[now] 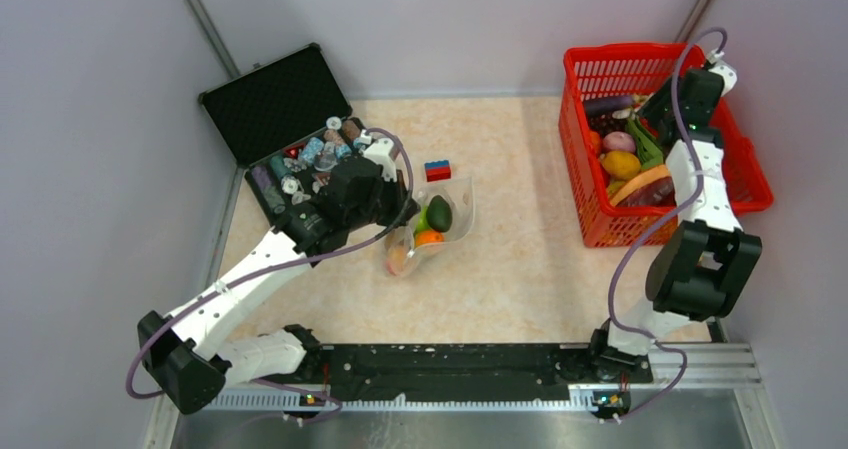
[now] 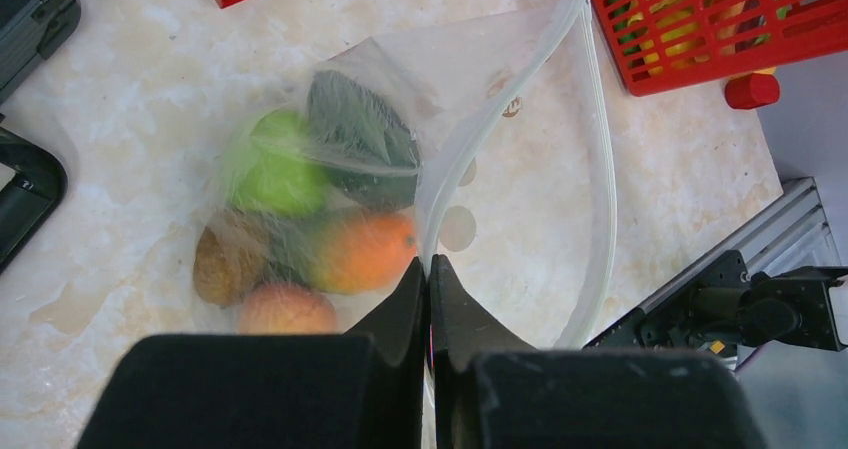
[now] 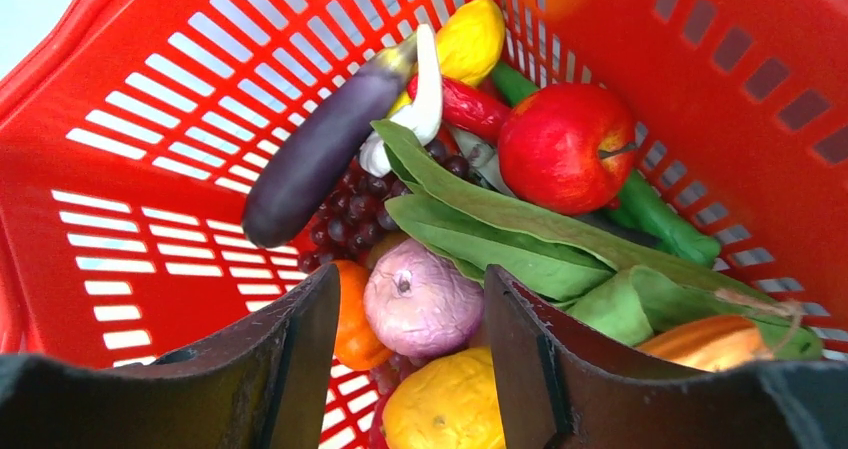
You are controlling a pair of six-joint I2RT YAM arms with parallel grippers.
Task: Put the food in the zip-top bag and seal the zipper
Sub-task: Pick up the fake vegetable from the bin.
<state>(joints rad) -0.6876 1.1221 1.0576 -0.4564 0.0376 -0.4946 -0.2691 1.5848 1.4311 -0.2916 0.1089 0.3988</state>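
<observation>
Top view: red mesh basket at the far right of the table, heaped with toy food; right gripper reaches down inside it. Zip-top bag lies on the table well left of the basket, with a dark green piece and an orange piece inside. Left gripper is at the bag edge farthest from the basket. Red-and-blue brick sits left of the basket, just beyond the bag; black case stands farther left again, lid up. Left wrist view: the basket fills the upper right corner, with the bag below and left of it. The bag's mouth gapes on the side nearer the basket, the two strips of the zipper spread apart and unsealed. The left fingers are clenched tip to tip, pinching the zipper end of the bag. Bagged on the side away from the basket: green fruit, the dark green piece, the orange piece, brown piece, peach-coloured piece. Right wrist view: everything lies inside the basket. The right fingers are spread above the food, clear of a purple onion. Eggplant lies along the basket's slotted wall over dark grapes. Red apple, lemon and green pods sit toward the opposite wall.
</observation>
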